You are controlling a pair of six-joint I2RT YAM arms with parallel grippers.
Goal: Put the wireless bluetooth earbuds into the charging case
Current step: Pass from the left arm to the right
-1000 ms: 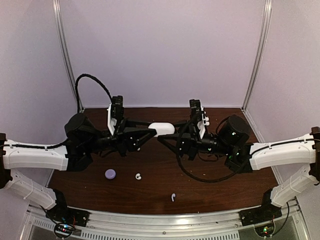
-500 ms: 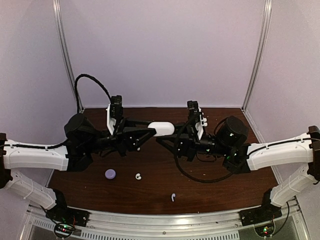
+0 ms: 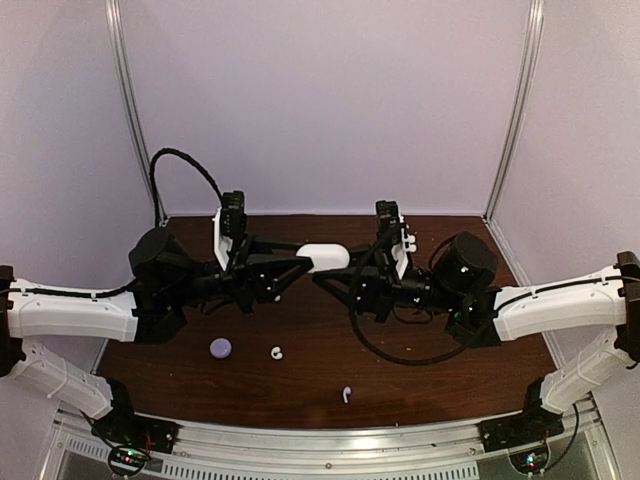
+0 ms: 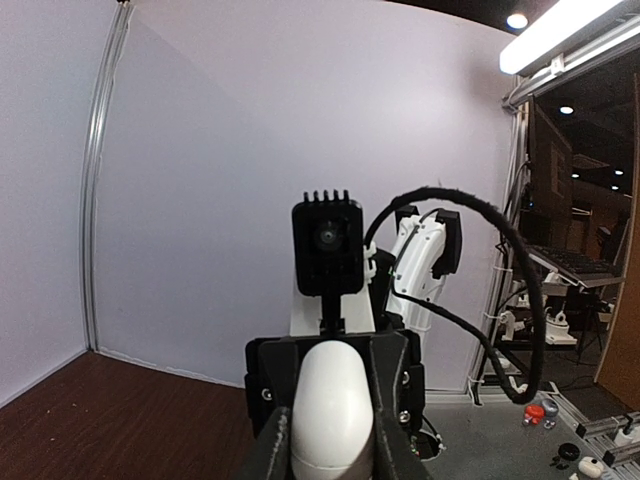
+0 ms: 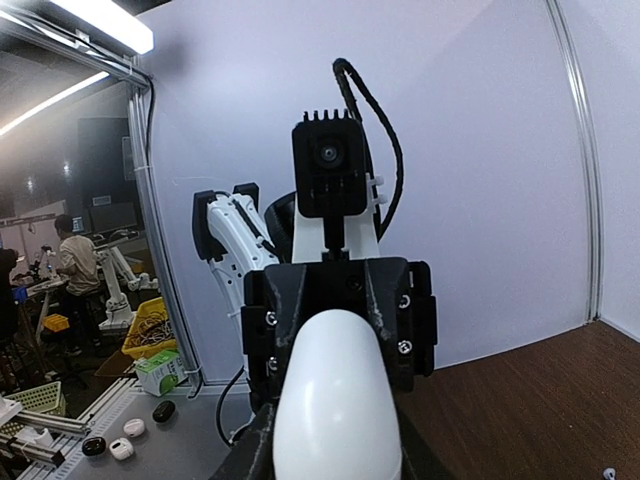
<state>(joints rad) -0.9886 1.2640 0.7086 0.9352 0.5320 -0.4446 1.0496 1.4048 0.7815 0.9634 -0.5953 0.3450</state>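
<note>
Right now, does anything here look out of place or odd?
The left gripper holds the case in the air, with the right gripper part open around it; lavender disc, curled bud and stemmed bud lie scattered on the table. No damage shows.

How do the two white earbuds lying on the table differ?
The curled earbud is a C-shaped hook; the stemmed earbud has a straight stalk. The curled one lies farther left and back, the stemmed one nearer the front edge. Both are white and loose on the table.

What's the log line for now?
left gripper: holds white case | right gripper: part open around it | lavender disc, curled earbud, stemmed earbud: on table
</note>
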